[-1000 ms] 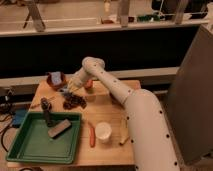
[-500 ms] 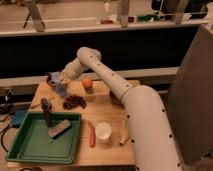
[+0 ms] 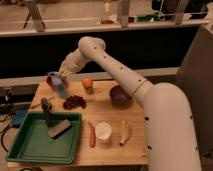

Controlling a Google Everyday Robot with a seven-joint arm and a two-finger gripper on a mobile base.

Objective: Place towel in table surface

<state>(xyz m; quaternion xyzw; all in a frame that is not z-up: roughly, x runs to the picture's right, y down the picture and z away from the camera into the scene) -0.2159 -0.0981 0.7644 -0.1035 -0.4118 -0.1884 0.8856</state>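
The green tray point(image 3: 35, 145) sits below and left of the gripper point(image 3: 58, 81), which hovers at the wooden table's point(image 3: 107, 112) far-left corner, pinching a bluish towel point(image 3: 61, 89) that hangs just above the surface. To its right — an orange point(image 3: 87, 83), then a dark purple round bowl point(image 3: 120, 95).

Seemingly a lab: wooden table point(image 3: 112, 107) of test objects, pincer point(image 3: 59, 81) over its far-left corner.
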